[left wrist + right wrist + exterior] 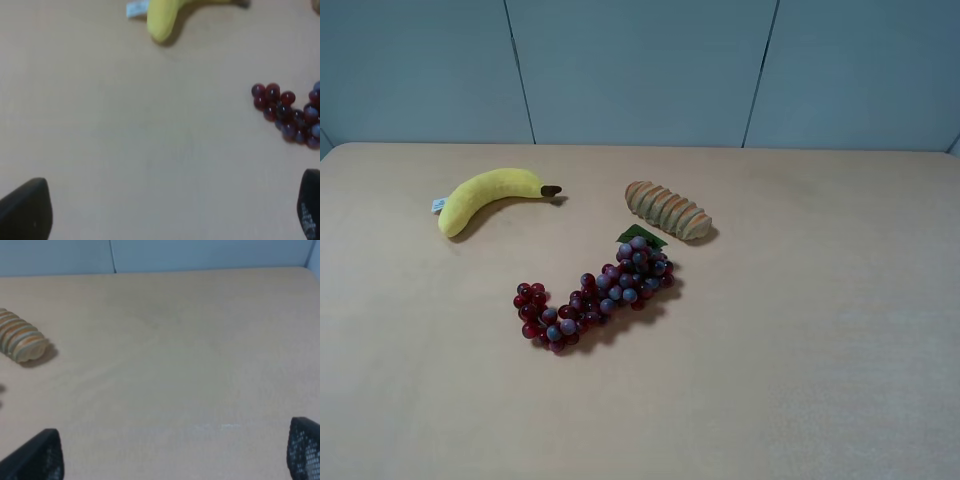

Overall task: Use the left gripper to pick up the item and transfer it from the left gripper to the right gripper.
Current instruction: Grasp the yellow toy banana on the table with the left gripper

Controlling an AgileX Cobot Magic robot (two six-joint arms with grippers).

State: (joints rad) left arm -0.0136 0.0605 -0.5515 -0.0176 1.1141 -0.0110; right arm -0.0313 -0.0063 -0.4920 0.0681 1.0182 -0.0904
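Observation:
The item, a curved yellow plush banana [492, 195] with a dark brown stem tip and a small white tag, lies on the tan table at the back left. Its tag end also shows in the left wrist view [162, 17]. Neither arm shows in the exterior high view. In the left wrist view my left gripper [170, 212] is open and empty, its fingertips [27, 210] far apart over bare table, well short of the banana. In the right wrist view my right gripper [175, 452] is open and empty over bare table.
A ridged tan bread [667, 210] lies right of the banana and shows in the right wrist view [21, 339]. A red-purple grape bunch [595, 293] lies in front of both; its end shows in the left wrist view [290, 114]. Grey wall panels stand behind the table's [820, 330] far edge.

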